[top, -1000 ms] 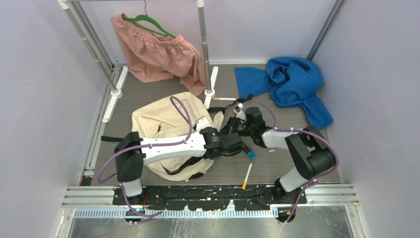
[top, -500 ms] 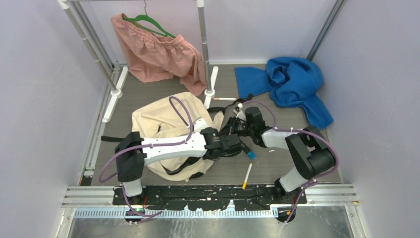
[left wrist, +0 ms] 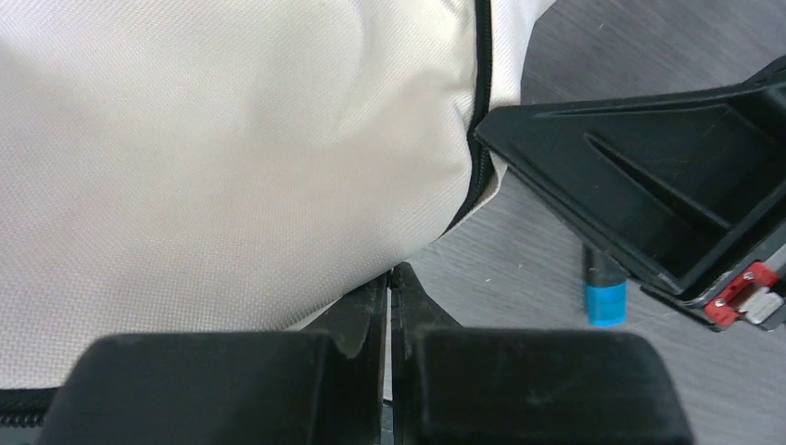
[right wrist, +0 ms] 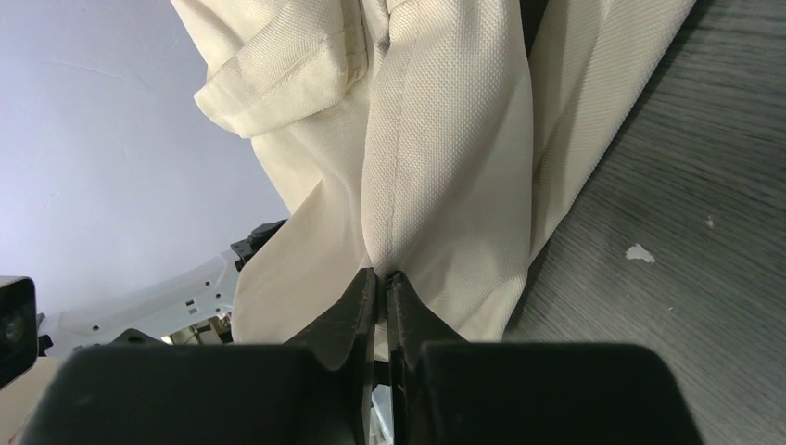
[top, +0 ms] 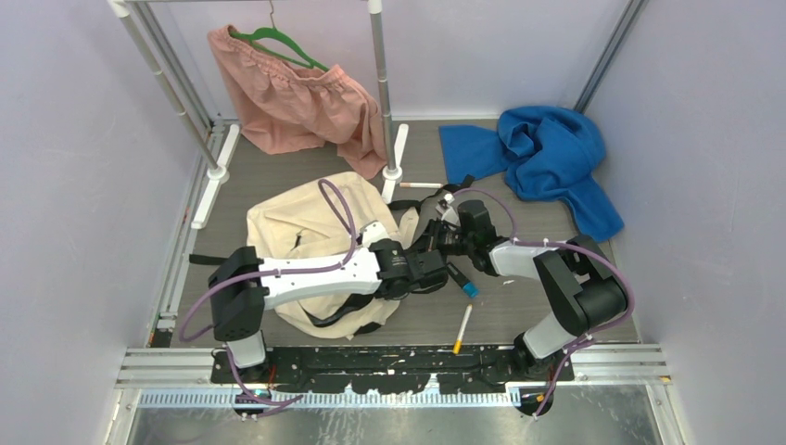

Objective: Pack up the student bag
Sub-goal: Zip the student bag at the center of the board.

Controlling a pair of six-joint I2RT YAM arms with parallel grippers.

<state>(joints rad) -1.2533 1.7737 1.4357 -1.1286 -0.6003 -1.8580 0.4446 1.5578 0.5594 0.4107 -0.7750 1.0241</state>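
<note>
Centre frame: 1 student bag (top: pixel 297 227). The right gripper (right wrist: pixel 382 278) jaws pinch its fabric; the left gripper (left wrist: pixel 391 276) jaws are closed at its edge. Upper frame: 1 blue cloth (top: pixel 547 153), 1 pink garment (top: pixel 287 102).

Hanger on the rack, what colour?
Green hanger; clearest in the top external view.

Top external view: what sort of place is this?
Probably a robot lab enclosure, not a real room: plain lilac walls box in a tabletop, with a metal garment rack and pink garment staged as props.
</note>
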